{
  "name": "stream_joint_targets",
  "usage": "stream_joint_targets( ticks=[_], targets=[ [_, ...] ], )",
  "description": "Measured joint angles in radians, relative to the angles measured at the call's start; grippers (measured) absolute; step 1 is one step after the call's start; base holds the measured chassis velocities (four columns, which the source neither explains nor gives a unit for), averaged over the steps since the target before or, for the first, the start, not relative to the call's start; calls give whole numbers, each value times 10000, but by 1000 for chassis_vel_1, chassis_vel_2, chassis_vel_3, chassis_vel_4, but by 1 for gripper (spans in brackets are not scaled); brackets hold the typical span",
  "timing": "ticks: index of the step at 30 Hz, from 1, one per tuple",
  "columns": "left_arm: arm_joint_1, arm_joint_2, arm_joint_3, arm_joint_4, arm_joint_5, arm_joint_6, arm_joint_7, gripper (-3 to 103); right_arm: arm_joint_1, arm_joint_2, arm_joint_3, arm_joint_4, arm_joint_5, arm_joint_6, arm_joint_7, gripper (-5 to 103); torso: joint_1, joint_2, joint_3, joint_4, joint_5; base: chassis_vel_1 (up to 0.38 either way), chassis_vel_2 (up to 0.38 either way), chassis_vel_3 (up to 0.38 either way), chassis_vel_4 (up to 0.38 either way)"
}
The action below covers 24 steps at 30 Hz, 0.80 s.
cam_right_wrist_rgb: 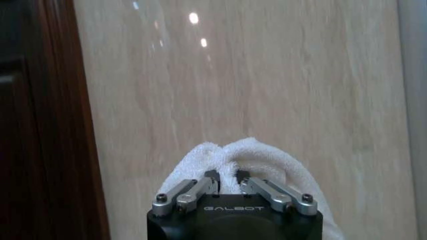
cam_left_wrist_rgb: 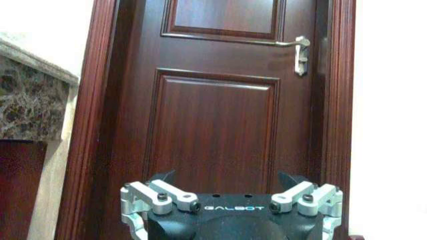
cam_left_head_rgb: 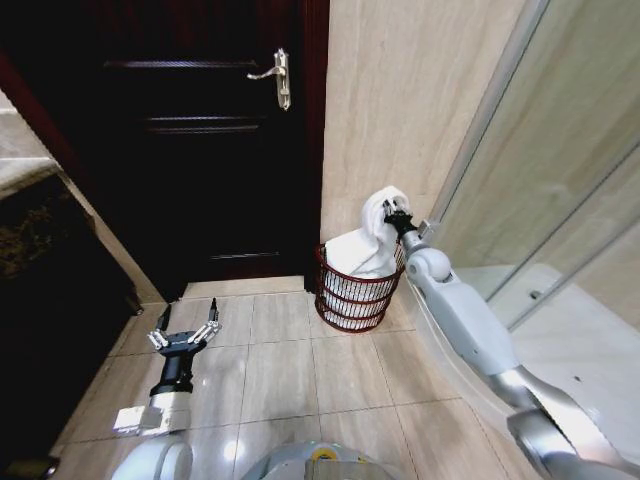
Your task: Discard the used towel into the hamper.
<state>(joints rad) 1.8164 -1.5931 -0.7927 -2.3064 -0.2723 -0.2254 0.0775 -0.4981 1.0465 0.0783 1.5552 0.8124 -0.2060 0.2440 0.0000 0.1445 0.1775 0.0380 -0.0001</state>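
From my head camera I saw the right gripper (cam_left_head_rgb: 398,219) reached out to the centre-right of the frame, its fingers pinched shut on a bunched fold of the white towel (cam_left_head_rgb: 372,240); the towel hung down from that grip and its lower part lay inside the hamper (cam_left_head_rgb: 352,298), which stood on the tiled floor (cam_left_head_rgb: 290,370) just below the gripper, close against the beige wall (cam_left_head_rgb: 400,100) and just right of the dark door (cam_left_head_rgb: 200,140); the towel's top stood above the hamper's rim while the cloth under it filled the basket's mouth; in the right wrist camera the right gripper (cam_right_wrist_rgb: 227,184) showed its fingers drawn close together on the towel (cam_right_wrist_rgb: 267,160), with the beige wall (cam_right_wrist_rgb: 253,75) straight ahead and a strip of dark door frame (cam_right_wrist_rgb: 47,120) at the left edge; the left gripper (cam_left_head_rgb: 186,333) sat low in the lower left of the head frame, over the floor tiles and well apart from the hamper, its fingers spread wide and holding nothing; the left wrist camera showed that gripper (cam_left_wrist_rgb: 227,192) spread the same way, facing the door (cam_left_wrist_rgb: 213,130) with the metal handle (cam_left_wrist_rgb: 299,50) at the upper right and a marble counter (cam_left_wrist_rgb: 30,100) at the left edge.
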Motion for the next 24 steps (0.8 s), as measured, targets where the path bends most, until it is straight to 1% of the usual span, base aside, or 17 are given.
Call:
stream_joint_targets(
  ticks=[1, 2, 3, 4, 5, 6, 7, 8, 9, 11, 12, 13, 15, 17, 18, 20, 24],
  targets=[
    [3, -11, 2, 0, 7, -2, 0, 100, -25, -70, -6, 169, 328, -369, 176, 13, 0, 1, 2, 0, 2, 0, 0, 0, 0],
    [3, -11, 2, 0, 7, -2, 0, 100, -25, -70, -6, 169, 328, -369, 176, 13, 0, 1, 2, 0, 2, 0, 0, 0, 0],
    [12, -39, 1, -3, 18, -7, 1, 100, -13, -161, -72, 320, 739, -819, 412, 13, 0, 3, 3, 0, 0, 0, 0, 0, 0],
    [27, -58, -4, -19, 20, -9, 1, 100, 23, -243, -155, 403, 1049, -1104, 562, 13, 0, 4, 5, 1, 1, 0, 0, 0, 0],
    [27, -58, -4, -19, 20, -9, 1, 100, 23, -243, -155, 403, 1049, -1104, 562, 13, 0, 4, 5, 1, 1, 0, 0, 0, 0],
    [51, -93, -22, -67, 21, -18, 2, 100, 97, -395, -280, 554, 1465, -1501, 798, 13, 0, 5, 7, 2, 4, 0, 0, 0, 0],
    [60, -109, -37, -86, 20, -24, 2, 100, 129, -470, -322, 637, 1640, -1710, 892, 13, 0, 6, 7, 2, 4, 0, 0, 0, 0],
    [60, -109, -37, -86, 20, -24, 2, 100, 129, -470, -322, 637, 1640, -1710, 892, 13, 0, 6, 7, 2, 4, 0, 0, 0, 0],
    [75, -134, -63, -111, 21, -40, 2, 100, 191, -622, -373, 799, 2022, -2177, 1035, 13, 0, 9, 7, 2, -1, 0, 0, 0, 0],
    [102, -151, -115, -159, 18, -78, 2, 100, 348, -836, -479, 961, 2902, -3004, 1380, 13, 0, 12, 9, -1, 2, 0, 0, 0, 0],
    [120, -152, -132, -191, 16, -88, 2, 100, 481, -862, -554, 915, 3236, -3269, 1557, 13, 0, 12, 10, -2, 3, 0, 0, 0, 0],
    [120, -152, -132, -191, 16, -88, 2, 100, 481, -862, -554, 915, 3236, -3269, 1557, 13, 0, 12, 10, -2, 3, 0, 0, 0, 0],
    [145, -154, -148, -236, 14, -97, 3, 100, 677, -866, -656, 785, 3613, -3535, 1737, 13, 0, 13, 10, 0, 1, 0, 0, 0, 0],
    [180, -155, -164, -279, 13, -122, 3, 100, 1016, -833, -871, 483, 4268, -3999, 1867, 13, 0, 14, 13, 1, 2, 0, 0, 0, 0],
    [180, -155, -164, -279, 13, -122, 3, 100, 1016, -833, -871, 483, 4268, -3999, 1867, 13, 0, 14, 13, 1, 2, 0, 0, 0, 0],
    [202, -155, -176, -304, 19, -143, 3, 100, 1283, -719, -1073, 186, 4547, -4233, 1905, 13, 0, 15, 13, 1, -2, 0, 0, 0, 0],
    [272, -155, -221, -445, 12, -149, 1, 100, 1364, -486, -1234, -154, 4537, -4362, 1918, 13, 0, 18, 15, 5, 2, 0, 0, 0, 0]
  ],
)
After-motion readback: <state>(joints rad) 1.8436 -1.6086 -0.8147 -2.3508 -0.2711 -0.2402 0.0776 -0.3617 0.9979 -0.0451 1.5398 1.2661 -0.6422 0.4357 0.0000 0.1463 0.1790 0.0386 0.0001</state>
